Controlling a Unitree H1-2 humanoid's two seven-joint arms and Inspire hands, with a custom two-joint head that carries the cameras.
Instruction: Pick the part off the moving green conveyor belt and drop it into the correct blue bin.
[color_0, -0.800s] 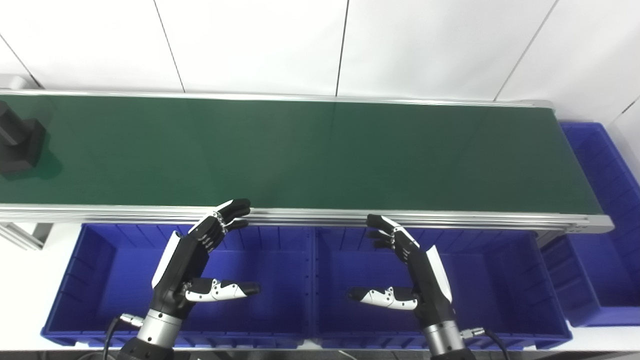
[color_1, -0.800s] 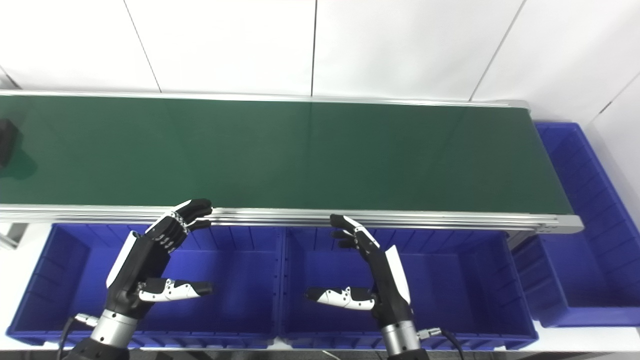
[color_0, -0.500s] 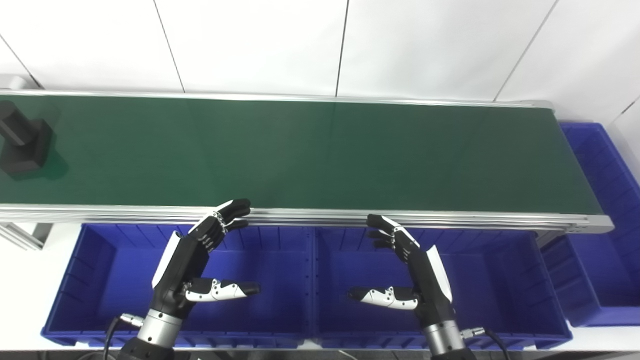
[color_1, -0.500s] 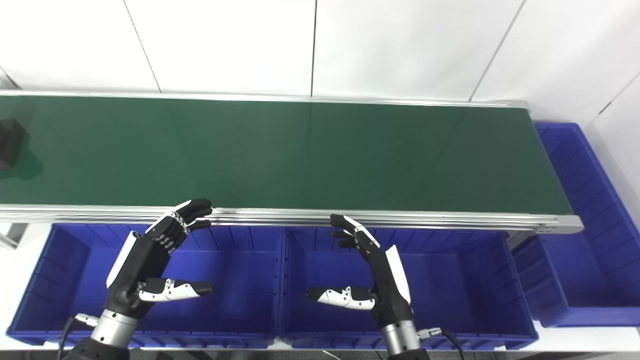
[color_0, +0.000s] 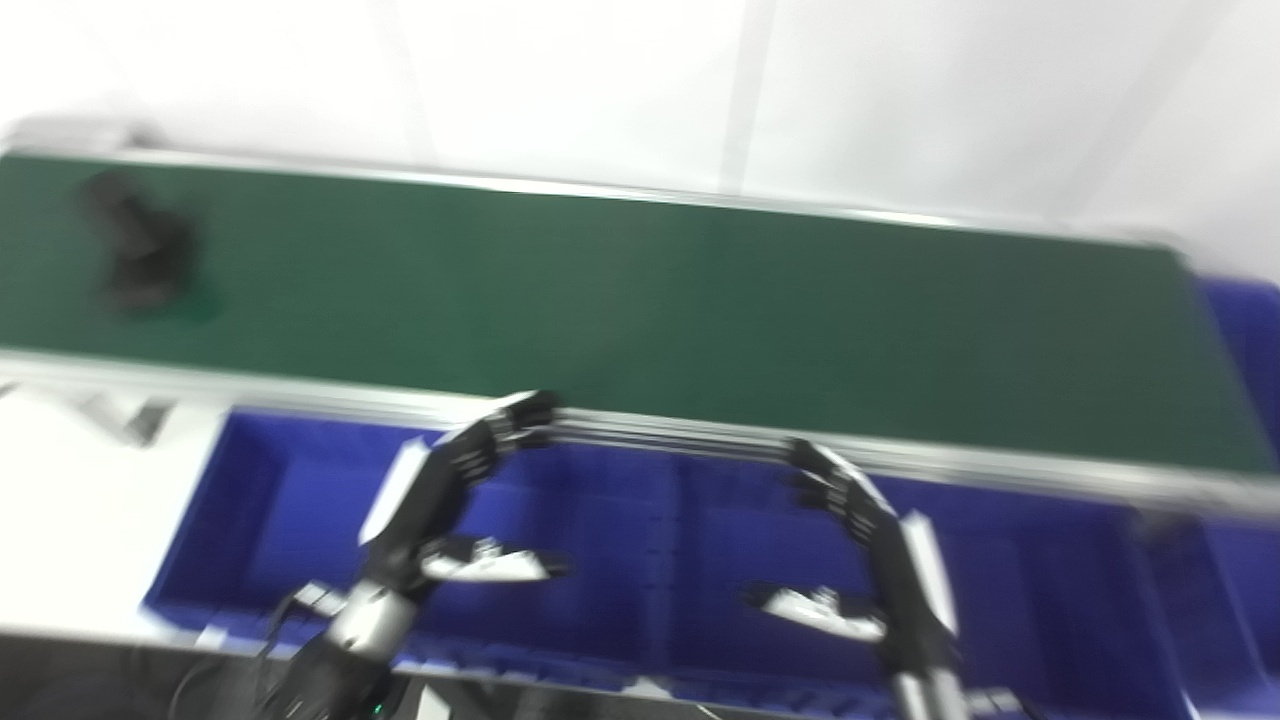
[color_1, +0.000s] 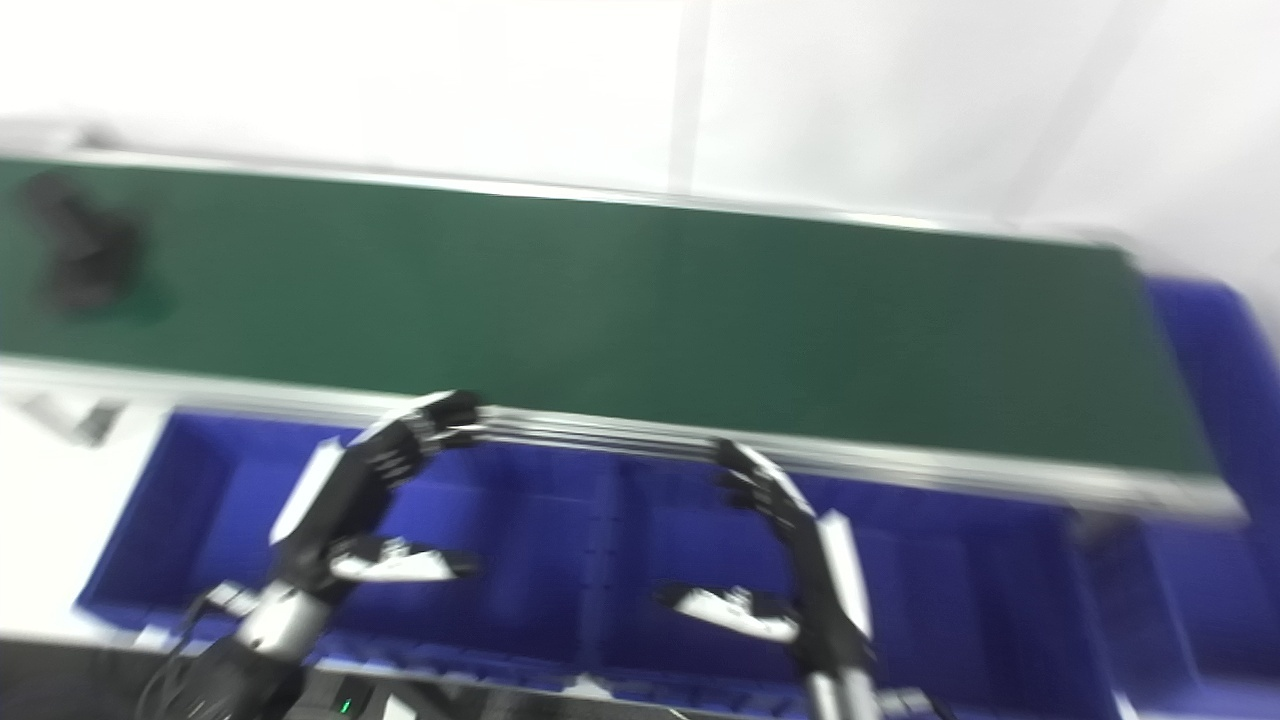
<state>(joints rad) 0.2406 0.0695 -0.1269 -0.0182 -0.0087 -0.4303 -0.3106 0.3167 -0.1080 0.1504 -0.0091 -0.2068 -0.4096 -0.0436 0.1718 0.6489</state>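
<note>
Honestly the biggest risk I see is timing: the dark part (color_0: 140, 255) sits way out on the green conveyor belt (color_0: 640, 290), far off to the outer side of the left hand (color_0: 440, 500) and up past its fingertips, so nothing is within reach yet. Both views are smeared with blur, so I can't make out the part's shape or which way it's lying, and that could easily mean a bad guess about where to close on it. If the left hand goes too early it grabs belt, too late and the part slides past toward the right hand (color_0: 870, 560). Picking the wrong bin is another worry, since I can't tell which blue bin (color_0: 300, 520) matches a part this blurry. As for pose, both hands hover over the bins just on the near side of the belt rail, palms facing each other, fingers stretched up toward the rail and thumbs pointing inward. Both are spread wide and holding nothing, well apart from each other.
</note>
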